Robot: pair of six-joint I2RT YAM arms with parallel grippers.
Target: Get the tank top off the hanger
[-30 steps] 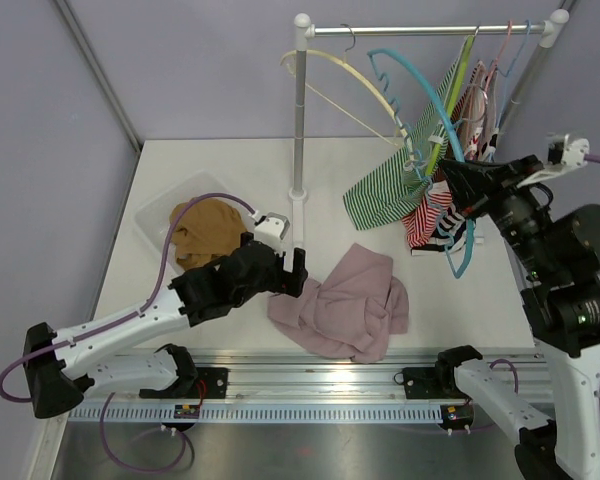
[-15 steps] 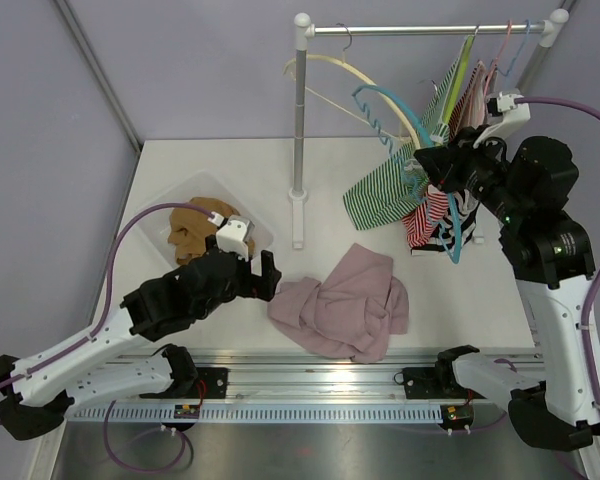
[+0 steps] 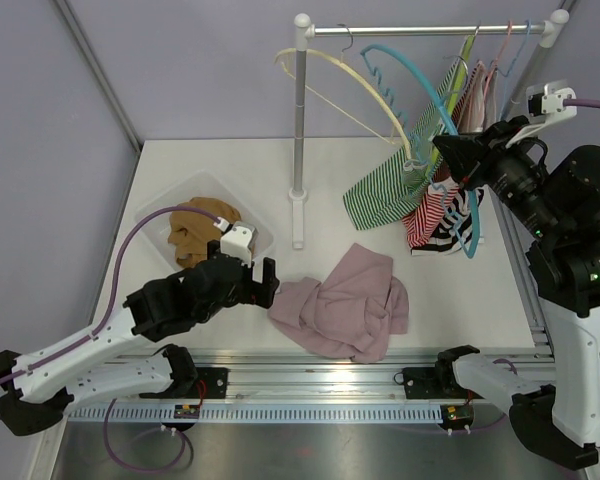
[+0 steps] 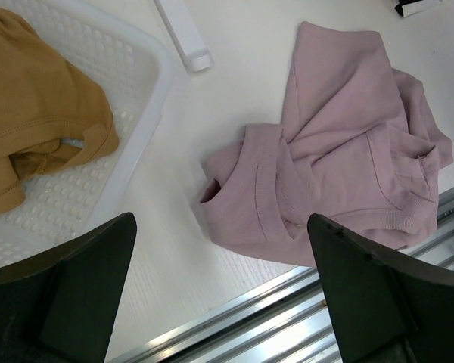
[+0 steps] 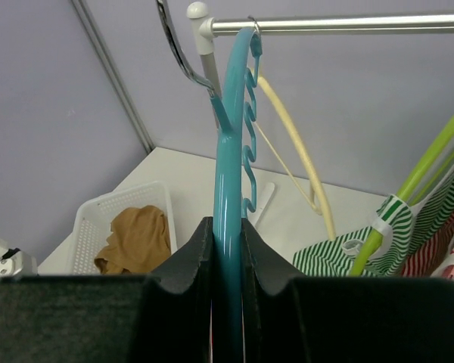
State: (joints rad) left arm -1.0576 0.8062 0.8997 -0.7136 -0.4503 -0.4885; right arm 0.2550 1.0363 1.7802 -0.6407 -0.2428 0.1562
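The left claw (image 3: pixel 268 283) has drawn back, jaws wide and empty, from the pink tank top (image 3: pixel 345 305) heaped by the counter's (image 3: pixel 220 165) near edge. The right claw (image 5: pixel 227 249) still pinches the bare teal hanger (image 5: pixel 232 136), held out in front of the rail (image 5: pixel 325 24) (removal looks done).

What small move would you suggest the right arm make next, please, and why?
Probably hook the hanger on the rail before opening the right jaws: the blue hanger they clamp is bare and its hook is still off the rail, and the pink top lies on the table.
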